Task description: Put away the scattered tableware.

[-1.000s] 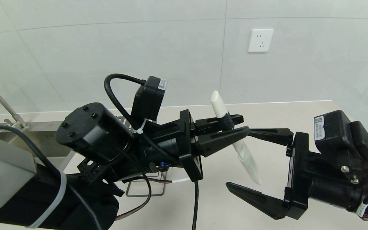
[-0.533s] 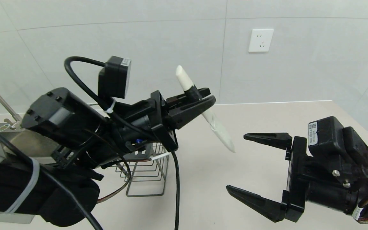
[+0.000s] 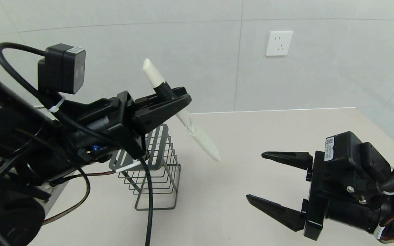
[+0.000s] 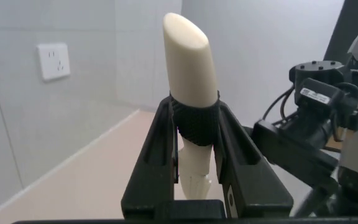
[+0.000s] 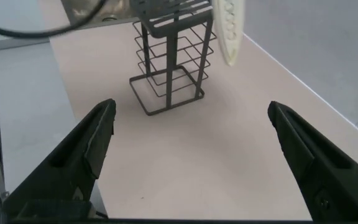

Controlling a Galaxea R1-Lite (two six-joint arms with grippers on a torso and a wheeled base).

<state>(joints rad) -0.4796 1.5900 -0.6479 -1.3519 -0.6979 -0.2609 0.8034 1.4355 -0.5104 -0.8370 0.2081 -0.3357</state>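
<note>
Utensil point(image 3: 198, 136) in left gripper point(image 3: 182, 96), tip above bare counter point(image 3: 258, 130) beside basket point(image 3: 157, 179)

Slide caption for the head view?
Left gripper holds a white utensil tilted near the wire rack; right gripper open over the counter.

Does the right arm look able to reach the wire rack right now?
Probably yes: only bare counter lies between the open right gripper and the wire rack; the white knife in the left gripper hangs higher.

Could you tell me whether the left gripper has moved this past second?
Yes: the left gripper, holding the white knife, moved left and up, away from the wall socket.
</note>
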